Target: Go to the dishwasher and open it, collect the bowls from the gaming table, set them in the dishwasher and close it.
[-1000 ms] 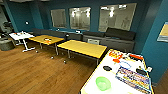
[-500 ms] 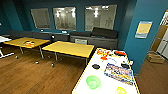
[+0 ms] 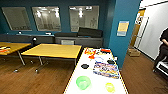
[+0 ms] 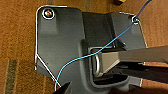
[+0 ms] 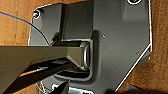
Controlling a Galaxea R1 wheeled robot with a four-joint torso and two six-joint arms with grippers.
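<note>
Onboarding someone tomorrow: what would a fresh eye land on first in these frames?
Probably the long white table running away from the camera, with a bright green bowl and a smaller yellow-green bowl at its near end and colourful game boards farther along it. Next, the yellow tables to its left on the wood floor, and the deep blue wall with glass panels behind them.

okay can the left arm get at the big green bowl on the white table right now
Probably not yet. The green bowl sits uncovered at the near end of the white table, with nothing crowding it, but the left wrist view looks down at wooden floor, so that arm seems to hang low, away from the tabletop.
</note>
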